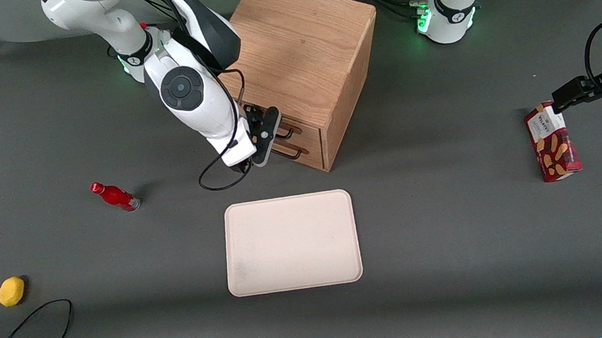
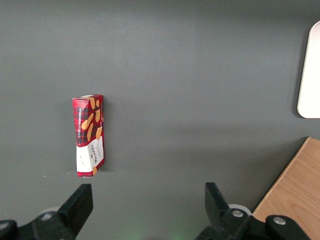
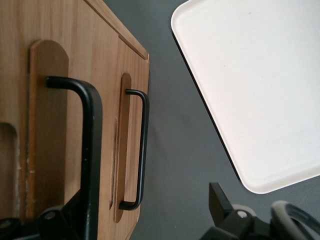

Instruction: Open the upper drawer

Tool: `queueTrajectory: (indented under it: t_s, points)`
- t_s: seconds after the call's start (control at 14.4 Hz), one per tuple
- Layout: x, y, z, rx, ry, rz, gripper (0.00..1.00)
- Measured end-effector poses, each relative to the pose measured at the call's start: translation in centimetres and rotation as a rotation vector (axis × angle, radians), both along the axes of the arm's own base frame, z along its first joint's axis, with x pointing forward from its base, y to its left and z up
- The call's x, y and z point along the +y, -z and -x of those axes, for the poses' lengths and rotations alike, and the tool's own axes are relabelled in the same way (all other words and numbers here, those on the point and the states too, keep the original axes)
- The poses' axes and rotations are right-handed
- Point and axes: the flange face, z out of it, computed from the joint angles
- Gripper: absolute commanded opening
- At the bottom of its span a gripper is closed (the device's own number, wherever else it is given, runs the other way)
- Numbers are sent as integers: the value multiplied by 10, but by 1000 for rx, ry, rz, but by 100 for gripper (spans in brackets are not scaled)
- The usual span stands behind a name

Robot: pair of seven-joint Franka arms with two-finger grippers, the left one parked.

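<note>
The end effector [image 1: 270, 138] is spread wide around the upper drawer's [image 3: 30, 130] stiff black bar handle [image 3: 91, 150] (nothing gripped yet); the closed drawer is best pulled there.

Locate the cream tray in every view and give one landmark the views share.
Front view: the cream tray lies flat on the table, nearer the camera than the oak cabinet, where the gripper sits at the drawer handles.
Right wrist view: the tray lies beside the cabinet front, apart from it.
Left wrist view: only a rounded edge of the tray shows.
Shared landmark: the oak cabinet, whose corner also appears there.
</note>
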Motion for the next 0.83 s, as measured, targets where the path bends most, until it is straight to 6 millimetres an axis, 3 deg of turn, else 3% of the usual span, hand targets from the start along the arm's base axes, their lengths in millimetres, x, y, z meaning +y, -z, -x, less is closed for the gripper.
queueTrajectory:
  t_s: [0.83]
  points:
    - [0,6,-1,-11,-16,-6,100]
